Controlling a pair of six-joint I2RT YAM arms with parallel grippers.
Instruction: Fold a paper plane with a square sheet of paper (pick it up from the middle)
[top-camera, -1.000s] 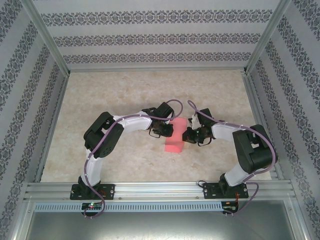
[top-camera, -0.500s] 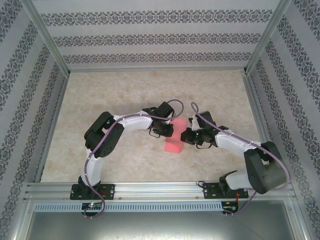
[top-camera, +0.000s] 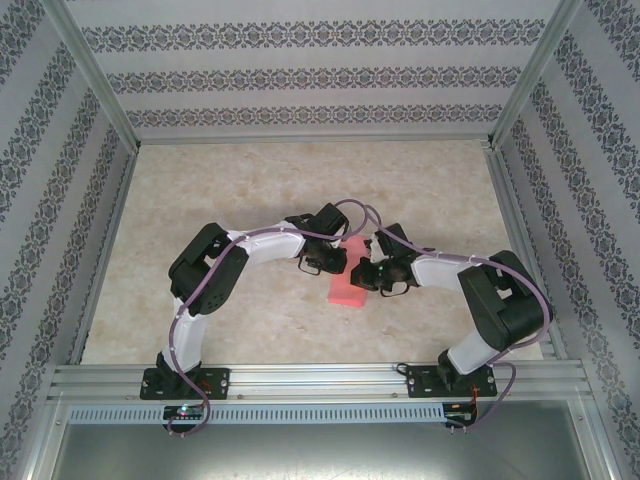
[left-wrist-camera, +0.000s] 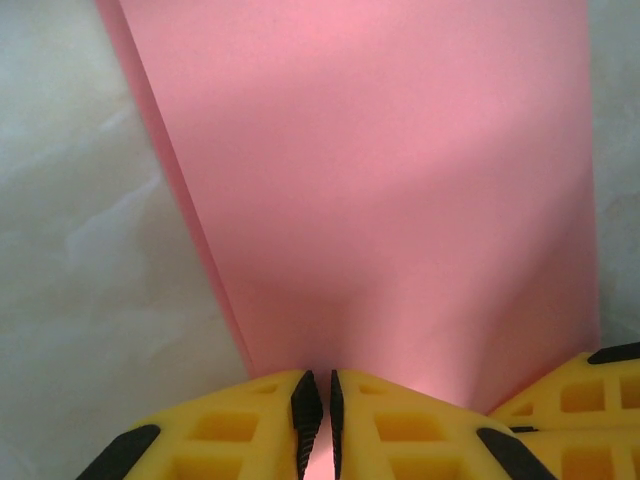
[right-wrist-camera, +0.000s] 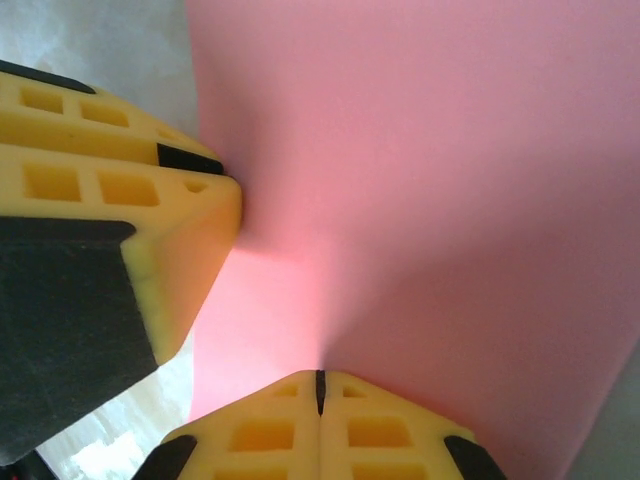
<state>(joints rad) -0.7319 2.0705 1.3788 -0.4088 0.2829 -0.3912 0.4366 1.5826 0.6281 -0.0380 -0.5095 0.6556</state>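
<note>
Where the two arms meet, near the middle of the pale marbled tabletop (top-camera: 250, 190) and a little toward its near edge, items stand as follows.

White-and-black left arm (top-camera: 262, 243): reaches in from the left of the near edge.

White-and-black right arm (top-camera: 445, 270): reaches in from the right of the near edge.

Thin pink-red square sheet of paper (top-camera: 346, 289): folded to a narrow strip, set between the two wrists.

Left gripper (left-wrist-camera: 318, 390), yellow fingers with black pads: partly open, tips at the paper with a thin gap between them.

Right gripper (right-wrist-camera: 320, 382), same make: fully closed, tips against the paper where a crease rises. Whether paper sits between them cannot be told.
</note>
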